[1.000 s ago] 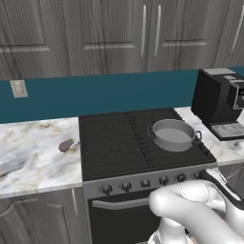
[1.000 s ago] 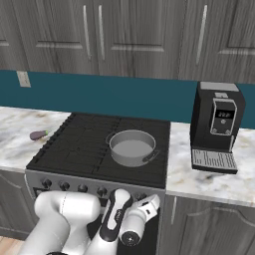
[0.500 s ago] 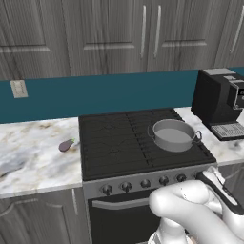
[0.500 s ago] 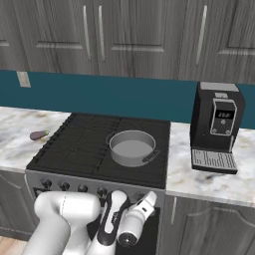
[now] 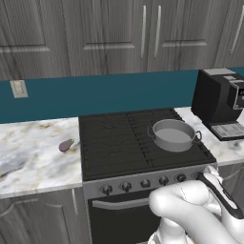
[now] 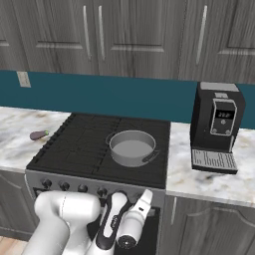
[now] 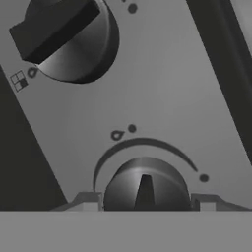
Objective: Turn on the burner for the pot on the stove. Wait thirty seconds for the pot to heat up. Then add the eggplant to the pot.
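Observation:
The grey pot [image 5: 174,135] [image 6: 132,148] stands open on the right front burner [image 5: 196,151] of the black stove [image 5: 114,143] [image 6: 69,149]. The small purple eggplant [image 5: 66,145] [image 6: 38,135] lies on the marble counter left of the stove. My gripper [image 7: 145,203] is at the stove's steel front, low and right. Its two fingers [image 7: 83,202] flank a dark round knob [image 7: 145,187] and sit close against its sides. Another knob [image 7: 69,37] is further up in the hand view.
A black coffee machine [image 5: 219,102] [image 6: 216,124] stands on the counter right of the stove. A row of knobs [image 5: 143,183] [image 6: 64,186] runs along the stove front above the oven door handle [image 5: 119,204]. Grey cabinets hang above the teal backsplash.
The hand has edged slightly up toward the stove front. Pot and eggplant have not moved.

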